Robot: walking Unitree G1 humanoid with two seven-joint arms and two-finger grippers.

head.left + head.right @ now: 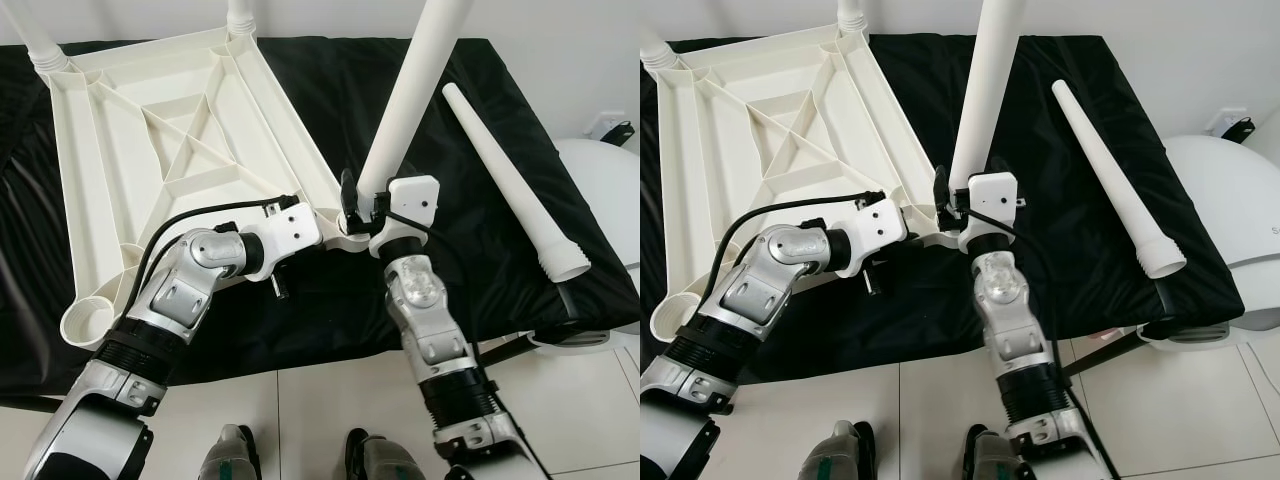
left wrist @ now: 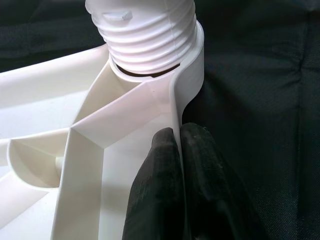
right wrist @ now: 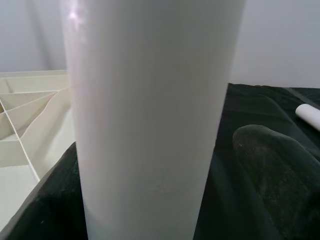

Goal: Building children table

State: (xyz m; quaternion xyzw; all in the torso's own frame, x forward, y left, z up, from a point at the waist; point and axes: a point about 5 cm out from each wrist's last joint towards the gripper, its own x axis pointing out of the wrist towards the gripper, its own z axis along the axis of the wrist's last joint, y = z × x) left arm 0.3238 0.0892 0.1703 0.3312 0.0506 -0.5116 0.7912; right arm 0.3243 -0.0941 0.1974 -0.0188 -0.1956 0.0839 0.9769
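- Our upturned white tabletop [image 1: 170, 150] lies on the black-draped counter [image 1: 480, 250], two legs already standing in its far corners.
- Our right claw [image 1: 362, 205] is open around a third leg [image 1: 410, 90], upright in the near corner socket.
- Our left claw [image 2: 180, 150] pinches the tabletop's rim beside that socket.
- The fourth leg [image 1: 510, 180] lies loose on the counter; we judge the near-left socket [image 1: 88, 322] still open.

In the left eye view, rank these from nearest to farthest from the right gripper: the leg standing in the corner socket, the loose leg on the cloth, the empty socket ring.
1. Standing leg: inside the right gripper jaws.
2. Loose leg: to its right, on the black cloth.
3. Empty socket ring: far left, at the tabletop's near corner.
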